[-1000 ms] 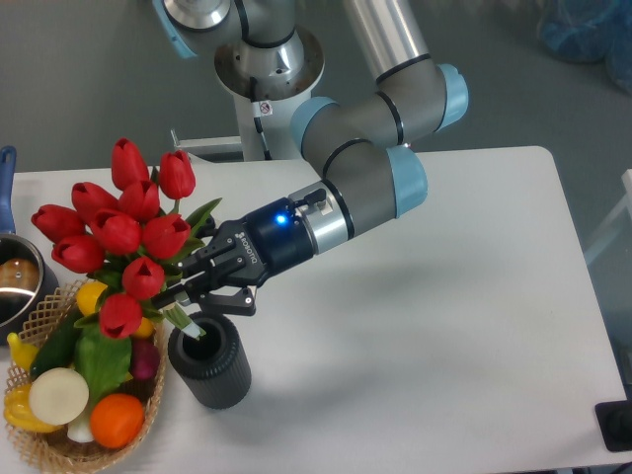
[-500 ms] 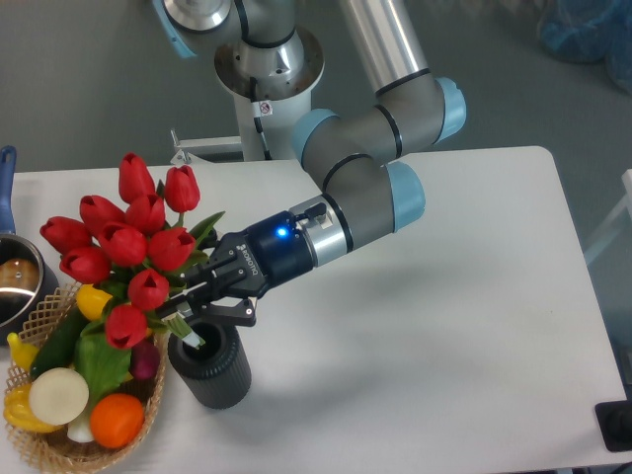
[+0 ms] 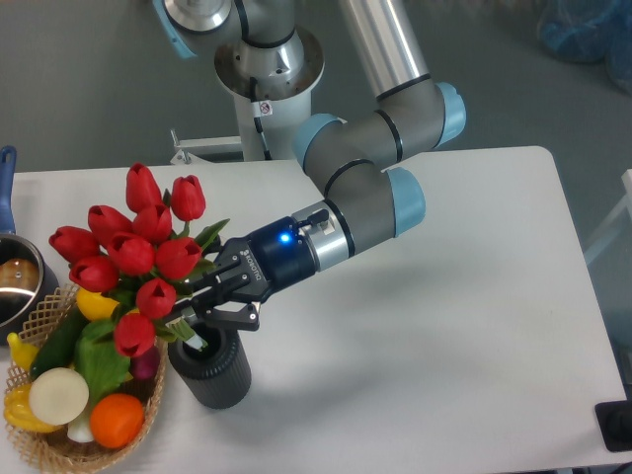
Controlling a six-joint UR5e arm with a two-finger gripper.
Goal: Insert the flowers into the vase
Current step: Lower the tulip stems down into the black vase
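Note:
The flowers (image 3: 136, 247), a bunch of red tulip buds with green leaves, lean up and to the left over the table. My gripper (image 3: 202, 307) is shut on their green stems, just above the vase's mouth. The stem ends dip into the opening of the vase (image 3: 210, 362), a short dark ribbed cylinder standing upright near the table's front left. The bunch is tilted, with its heads well left of the vase.
A wicker basket (image 3: 39, 446) of fruit and vegetables sits directly left of the vase, partly under the tulips. A metal pot (image 3: 14, 281) with a blue handle stands at the far left edge. The robot base (image 3: 265, 69) is behind the table.
The bunch has swung slightly right and down, standing a little more upright. The gripper has moved down slightly and stays shut on the stems over the vase.

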